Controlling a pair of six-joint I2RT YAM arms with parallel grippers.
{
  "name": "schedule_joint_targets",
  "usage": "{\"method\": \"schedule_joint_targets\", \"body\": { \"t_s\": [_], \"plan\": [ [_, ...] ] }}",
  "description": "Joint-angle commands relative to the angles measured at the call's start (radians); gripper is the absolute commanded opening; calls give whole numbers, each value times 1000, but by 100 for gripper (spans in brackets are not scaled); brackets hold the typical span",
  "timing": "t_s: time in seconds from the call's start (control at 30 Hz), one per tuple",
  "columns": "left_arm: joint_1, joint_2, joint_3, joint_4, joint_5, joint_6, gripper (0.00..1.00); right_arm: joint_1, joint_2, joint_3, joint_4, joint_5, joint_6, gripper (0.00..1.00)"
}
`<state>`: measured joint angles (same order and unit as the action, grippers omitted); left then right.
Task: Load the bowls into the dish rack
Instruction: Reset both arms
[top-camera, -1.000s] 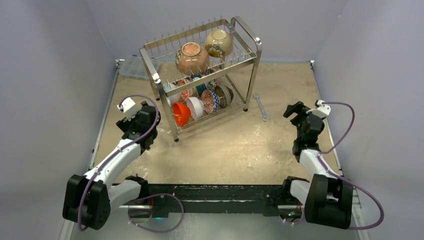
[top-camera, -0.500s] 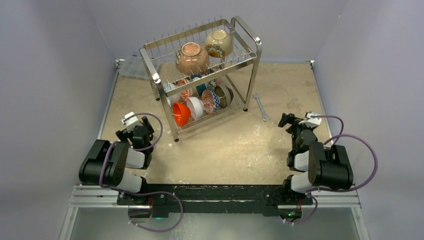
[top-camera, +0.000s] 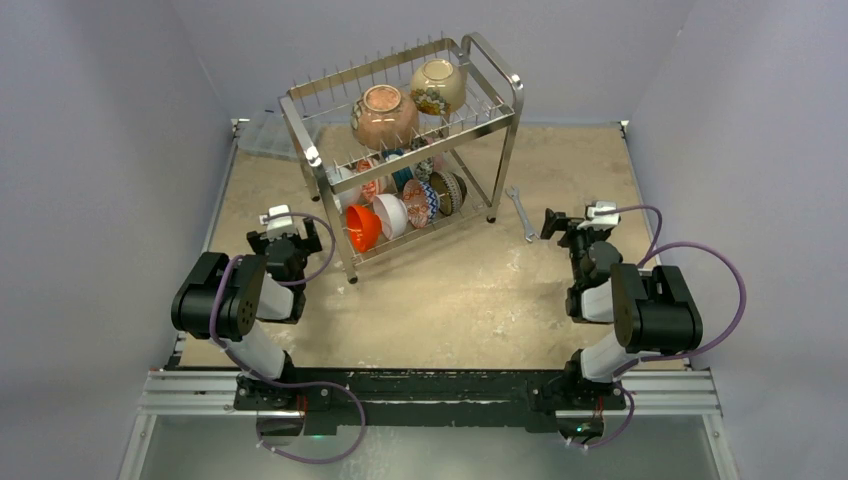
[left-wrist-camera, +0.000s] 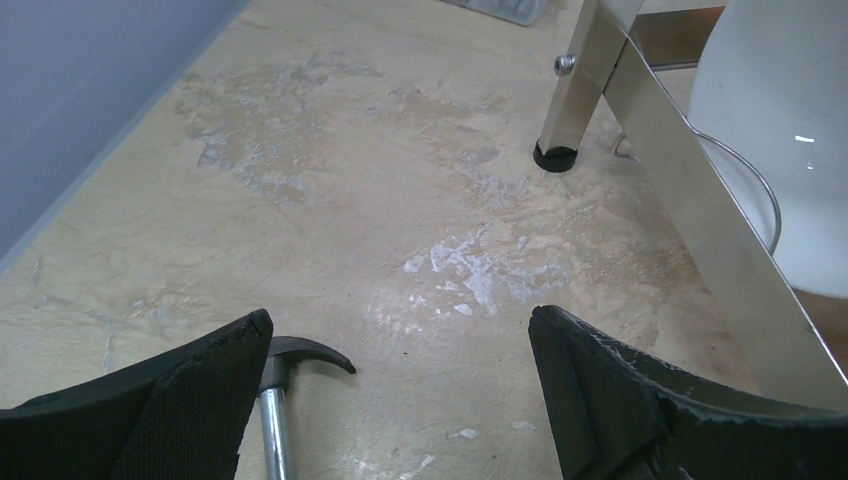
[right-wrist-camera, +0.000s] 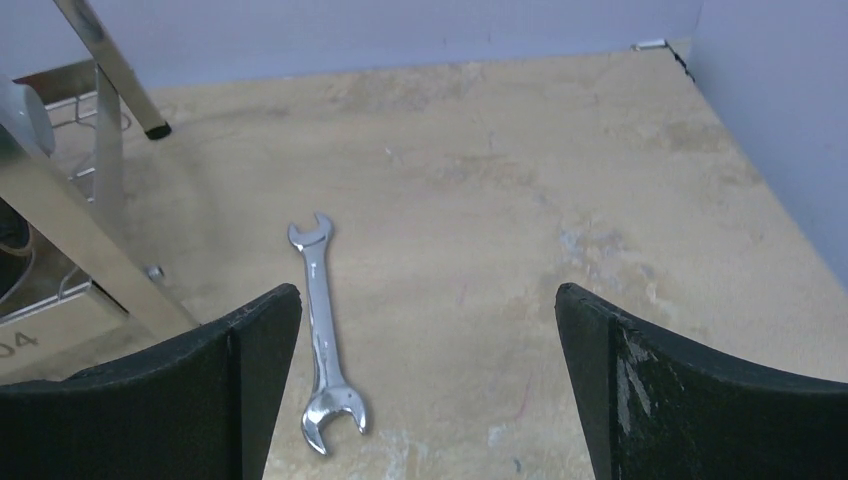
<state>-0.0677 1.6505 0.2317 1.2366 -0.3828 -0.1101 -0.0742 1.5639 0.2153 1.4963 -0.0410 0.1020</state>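
The metal dish rack (top-camera: 500, 118) stands at the back centre. Two tan patterned bowls (top-camera: 384, 114) rest on its upper tier. An orange-red bowl (top-camera: 361, 227), a white one (top-camera: 392, 214) and several patterned ones (top-camera: 421, 202) stand on edge in the lower tier. My left gripper (top-camera: 285, 232) is open and empty, low over the table left of the rack; its wrist view (left-wrist-camera: 400, 322) shows a rack leg (left-wrist-camera: 563, 110) and a white bowl (left-wrist-camera: 780, 120). My right gripper (top-camera: 563, 224) is open and empty right of the rack, as its wrist view (right-wrist-camera: 428, 295) confirms.
A steel wrench (top-camera: 521, 213) lies right of the rack, just ahead of my right fingers (right-wrist-camera: 322, 330). A hammer's claw and shaft (left-wrist-camera: 285, 365) lie by my left finger. A clear plastic box (top-camera: 264, 136) sits behind the rack at the left wall.
Both arms have moved slightly forward. The left gripper has ended nearer the rack's front leg, the right gripper has shifted left toward the wrench. Both stay open and empty.
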Motion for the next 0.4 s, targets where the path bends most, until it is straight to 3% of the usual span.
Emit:
{"method": "schedule_joint_targets", "body": {
  "t_s": [0.0,0.23,0.37],
  "plan": [
    [-3,-5,20,41,35,22,99,14,-11,26,47,23,-51,99],
    [-4,3,20,54,36,27,99,15,-5,39,31,-5,-67,99],
    [-11,5,48,8,121,67,99,16,-5,41,28,-5,-67,99]
  ]
}}
